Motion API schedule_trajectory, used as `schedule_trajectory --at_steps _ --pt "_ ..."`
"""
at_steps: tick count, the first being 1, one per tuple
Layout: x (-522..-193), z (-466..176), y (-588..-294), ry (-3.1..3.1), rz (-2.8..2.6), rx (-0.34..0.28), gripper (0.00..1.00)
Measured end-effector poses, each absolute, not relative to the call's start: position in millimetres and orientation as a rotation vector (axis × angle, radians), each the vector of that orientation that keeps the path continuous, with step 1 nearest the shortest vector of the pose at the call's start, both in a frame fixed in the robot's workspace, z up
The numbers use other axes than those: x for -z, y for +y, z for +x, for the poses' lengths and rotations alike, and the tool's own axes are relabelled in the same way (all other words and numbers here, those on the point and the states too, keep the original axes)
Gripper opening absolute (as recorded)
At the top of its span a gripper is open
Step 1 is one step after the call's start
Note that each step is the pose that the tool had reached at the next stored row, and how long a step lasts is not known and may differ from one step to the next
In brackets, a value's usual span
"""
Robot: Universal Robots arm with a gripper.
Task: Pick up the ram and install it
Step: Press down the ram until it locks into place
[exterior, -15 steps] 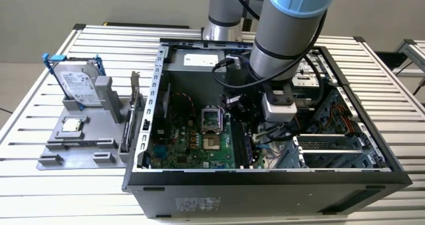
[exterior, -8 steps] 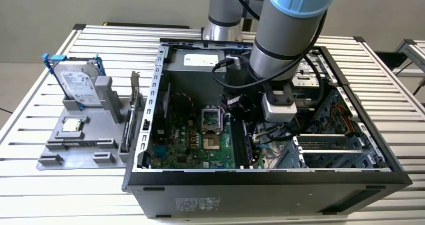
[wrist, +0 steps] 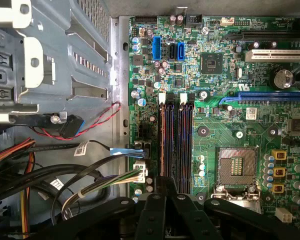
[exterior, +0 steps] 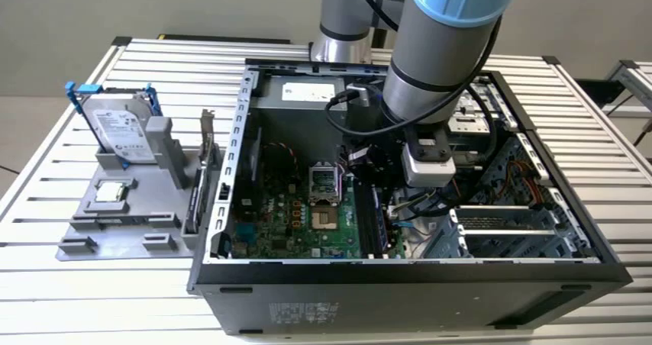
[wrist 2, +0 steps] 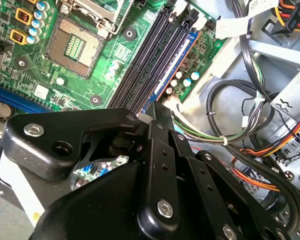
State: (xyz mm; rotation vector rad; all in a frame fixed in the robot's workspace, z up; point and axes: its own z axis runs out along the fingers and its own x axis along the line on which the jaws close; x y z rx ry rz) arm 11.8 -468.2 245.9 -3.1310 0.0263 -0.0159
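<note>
The ram [wrist 2: 172, 70] is a long thin stick lying along the outermost memory slot of the green motherboard [wrist: 215, 115], next to the board's edge. In the first wrist view the ram [wrist: 163, 145] runs out from under the black fingers. My gripper [wrist 2: 155, 117] sits low over the middle of that slot row, its fingers drawn together on the stick. In the exterior view my gripper [exterior: 375, 198] reaches down inside the open computer case [exterior: 408, 272], with the ram [exterior: 371, 217] as a dark band below it.
The open CPU socket [wrist: 235, 167] lies beside the slots. Cable bundles [wrist 2: 250, 125] and a metal drive cage [wrist: 50, 60] crowd the other side. Outside the case a grey tray [exterior: 76, 227] holds a hard drive [exterior: 121, 127], a CPU chip [exterior: 110, 192] and a dark card [exterior: 197, 200] on edge.
</note>
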Motion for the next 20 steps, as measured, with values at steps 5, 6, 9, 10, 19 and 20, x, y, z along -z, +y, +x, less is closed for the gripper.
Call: schedule_trajectory --at_steps 5,6,9,10,19,20 --pt "-246.0 11.8 -468.2 -0.005 -3.131 0.016 0.00" --pt "-245.9 11.8 -468.2 -0.020 -3.131 0.016 0.00" --pt "-245.9 11.7 -468.2 -0.079 -3.130 0.015 0.00" --pt "-245.9 11.6 -468.2 -0.101 -3.129 0.015 0.00" --pt "-245.9 11.7 -468.1 -0.300 -3.116 0.014 0.00" --pt "-246.0 11.7 -468.1 -0.315 -3.114 0.014 0.00"
